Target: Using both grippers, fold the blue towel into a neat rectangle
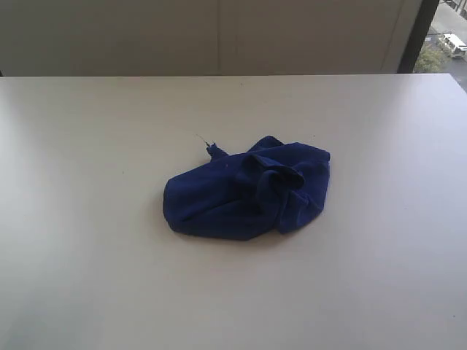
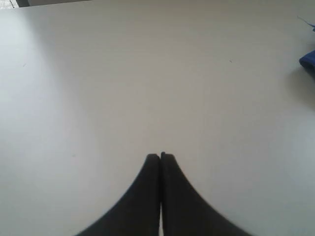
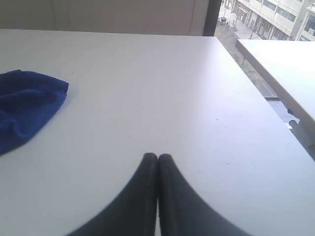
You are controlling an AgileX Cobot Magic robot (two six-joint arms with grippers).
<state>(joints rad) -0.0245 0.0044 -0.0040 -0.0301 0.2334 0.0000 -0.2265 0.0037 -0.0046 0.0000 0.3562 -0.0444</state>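
Pale white table [image 1: 87,277], plain light wall [image 1: 219,36] behind it.

Left side: the left gripper [image 2: 160,156] hangs over bare tabletop, its black jaws pressed together tip to tip with nothing pinched between them. A small blue corner of cloth shows at the edge of its wrist view, well apart from the tips.

Centre: the blue towel [image 1: 248,191] lies crumpled in a loose heap on the table, a little right of middle in the exterior view. Its left part is smoother; the right part is bunched into rumpled folds. A thin thread [image 1: 203,140] sticks out at its far edge.

Right side: the right gripper [image 3: 157,156] also sits over bare table, jaws meeting along their length and gripping nothing, with the towel well apart from them.

Far right: a window [image 1: 445,44] onto the street. A second white table [image 3: 280,64] stands past this table's edge, and buildings [image 3: 266,14] show outside.
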